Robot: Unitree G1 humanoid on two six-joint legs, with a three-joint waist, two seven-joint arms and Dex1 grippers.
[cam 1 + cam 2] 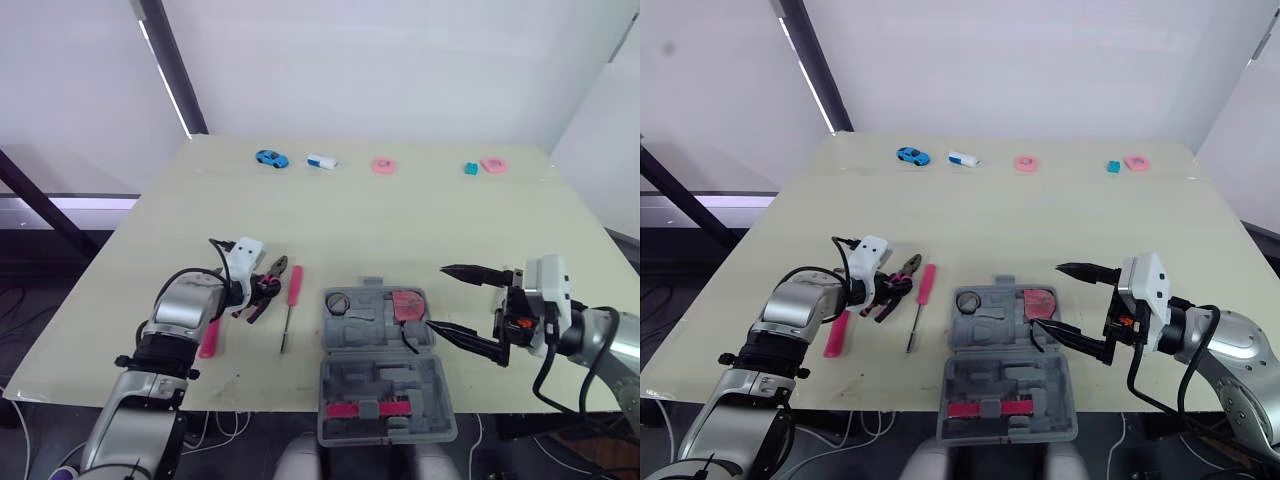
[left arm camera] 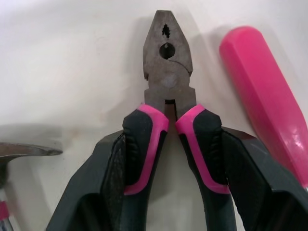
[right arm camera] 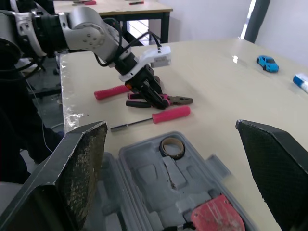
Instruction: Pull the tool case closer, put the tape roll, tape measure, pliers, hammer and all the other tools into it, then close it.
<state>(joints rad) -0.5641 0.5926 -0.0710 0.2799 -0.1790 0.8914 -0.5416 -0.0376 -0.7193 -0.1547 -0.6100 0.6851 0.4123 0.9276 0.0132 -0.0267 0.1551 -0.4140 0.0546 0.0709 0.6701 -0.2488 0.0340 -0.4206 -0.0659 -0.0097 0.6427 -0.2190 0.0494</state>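
Note:
The grey tool case [image 1: 372,372] lies open at the table's front edge. In it sit a small tape roll [image 1: 336,302] and a red tape measure [image 1: 407,303]. My right gripper [image 1: 438,297] stands wide open just right of the case, beside the tape measure, holding nothing. Left of the case lie a pink-handled screwdriver [image 1: 292,298] and black-and-pink pliers [image 2: 166,72]. My left gripper [image 1: 260,292] is closing on the pliers' handles, which rest on the table. The hammer's pink handle [image 1: 210,338] lies just left of that gripper.
Along the far edge of the table [image 1: 360,220] sit a blue toy car [image 1: 270,158], a white eraser [image 1: 321,161], two pink rings [image 1: 384,165] [image 1: 492,164] and a small teal piece [image 1: 470,169]. A pink part [image 1: 378,408] lies in the case's near half.

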